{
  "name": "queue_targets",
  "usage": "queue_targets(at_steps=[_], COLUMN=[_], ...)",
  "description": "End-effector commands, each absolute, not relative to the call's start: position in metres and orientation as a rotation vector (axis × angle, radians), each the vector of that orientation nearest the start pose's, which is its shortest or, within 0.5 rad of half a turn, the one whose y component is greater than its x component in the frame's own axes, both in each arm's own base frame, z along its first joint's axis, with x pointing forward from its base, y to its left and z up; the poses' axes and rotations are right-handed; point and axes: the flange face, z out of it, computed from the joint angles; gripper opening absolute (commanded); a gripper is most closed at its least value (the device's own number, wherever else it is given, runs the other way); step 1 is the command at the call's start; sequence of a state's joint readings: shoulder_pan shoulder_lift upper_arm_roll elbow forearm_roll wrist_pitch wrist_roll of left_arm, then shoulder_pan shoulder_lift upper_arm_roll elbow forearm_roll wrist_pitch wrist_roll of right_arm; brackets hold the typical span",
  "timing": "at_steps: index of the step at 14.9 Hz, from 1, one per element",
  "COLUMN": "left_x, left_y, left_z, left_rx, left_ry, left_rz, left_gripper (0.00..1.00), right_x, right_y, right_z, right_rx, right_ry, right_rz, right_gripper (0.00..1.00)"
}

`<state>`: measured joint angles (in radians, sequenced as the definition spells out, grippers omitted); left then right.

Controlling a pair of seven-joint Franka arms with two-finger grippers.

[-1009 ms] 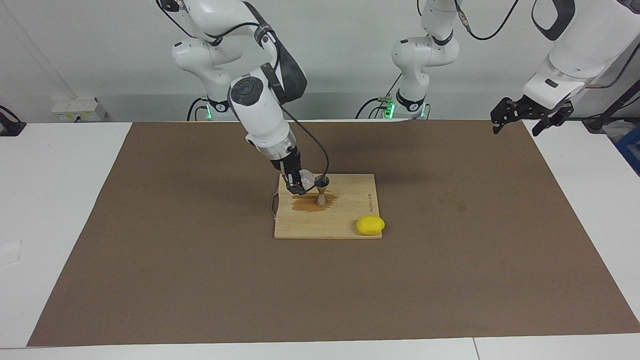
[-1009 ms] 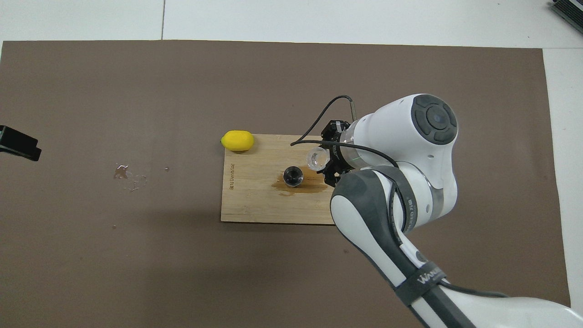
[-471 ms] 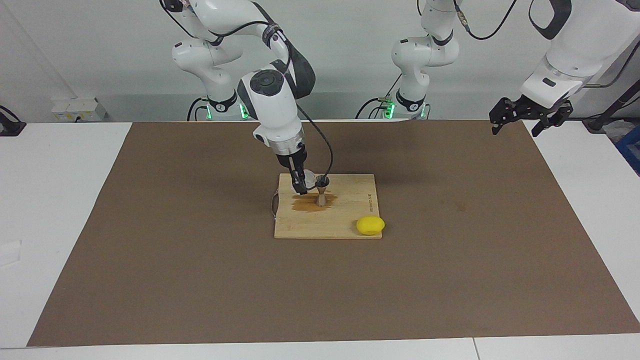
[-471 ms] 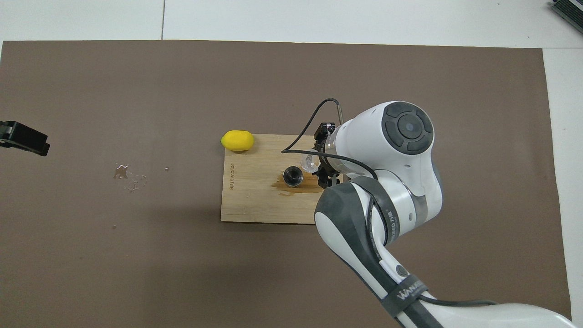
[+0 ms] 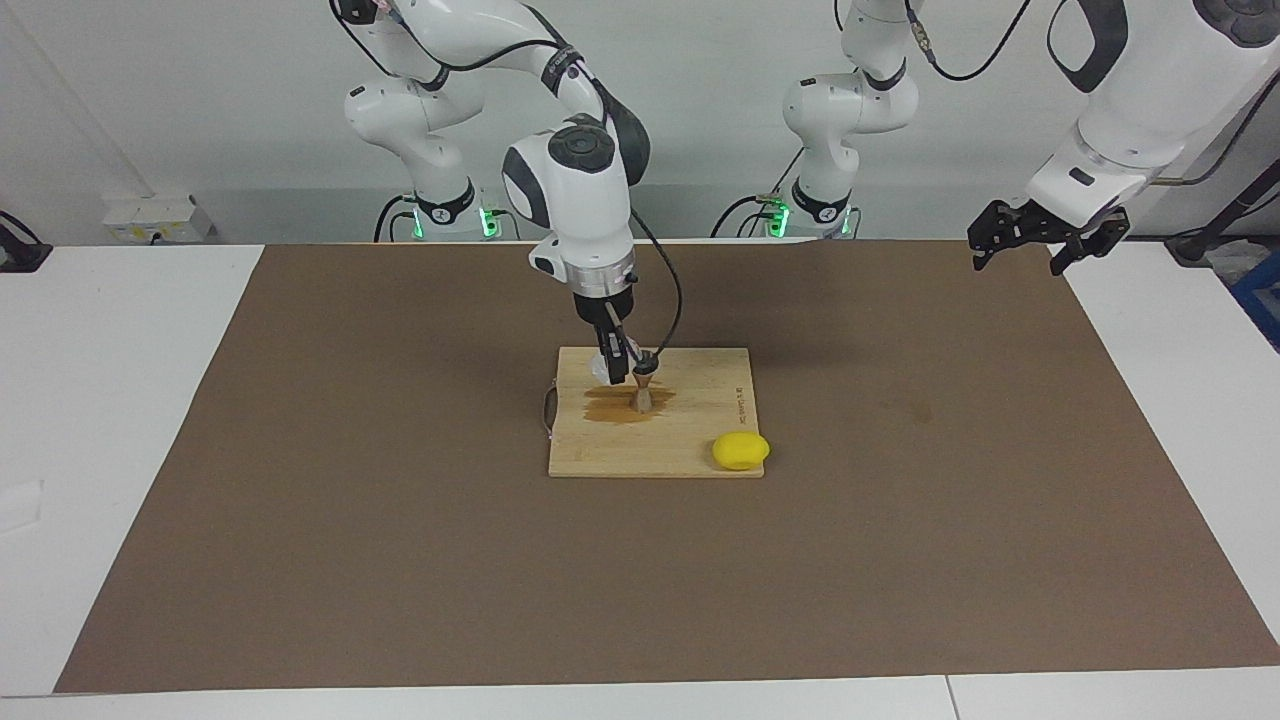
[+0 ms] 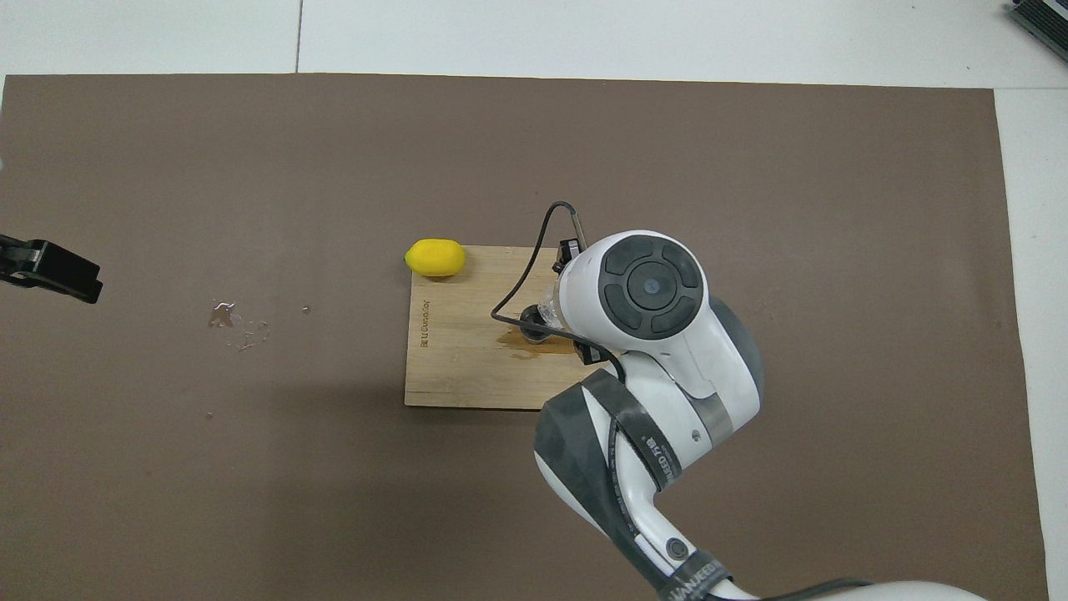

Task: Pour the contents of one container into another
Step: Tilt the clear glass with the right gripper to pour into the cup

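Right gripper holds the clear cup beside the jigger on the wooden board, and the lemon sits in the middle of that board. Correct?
Not quite. The lemon lies at a corner of the wooden board, as the facing view shows. The rest holds: the right gripper holds the clear cup beside the jigger.

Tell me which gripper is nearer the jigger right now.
Right. The right gripper, shut on the clear cup, is right beside the jigger on the board; the left gripper waits at the left arm's end.
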<state>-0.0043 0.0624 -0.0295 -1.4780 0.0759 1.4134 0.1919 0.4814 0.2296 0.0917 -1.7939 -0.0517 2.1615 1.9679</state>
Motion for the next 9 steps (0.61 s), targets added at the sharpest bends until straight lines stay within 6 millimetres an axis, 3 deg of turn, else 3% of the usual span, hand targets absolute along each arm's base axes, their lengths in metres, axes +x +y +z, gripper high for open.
queue_targets(at_steps=[1, 9], left_x=[0.547, 0.558], left_y=[-0.009, -0.029], left_z=[0.623, 0.624], left_rx=[-3.038, -3.126], left_ry=[0.320, 0.284], left_rz=[0.195, 0.053], left_gripper=[1.00, 1.00], right_x=[0.538, 0.522], right_y=[0.342, 0.358], right_z=[0.437, 0.441], right_rx=[-2.354, -2.470], right_ry=[1.907, 1.808], right_rz=[-0.181, -0.345], right_gripper=[0.00, 0.00])
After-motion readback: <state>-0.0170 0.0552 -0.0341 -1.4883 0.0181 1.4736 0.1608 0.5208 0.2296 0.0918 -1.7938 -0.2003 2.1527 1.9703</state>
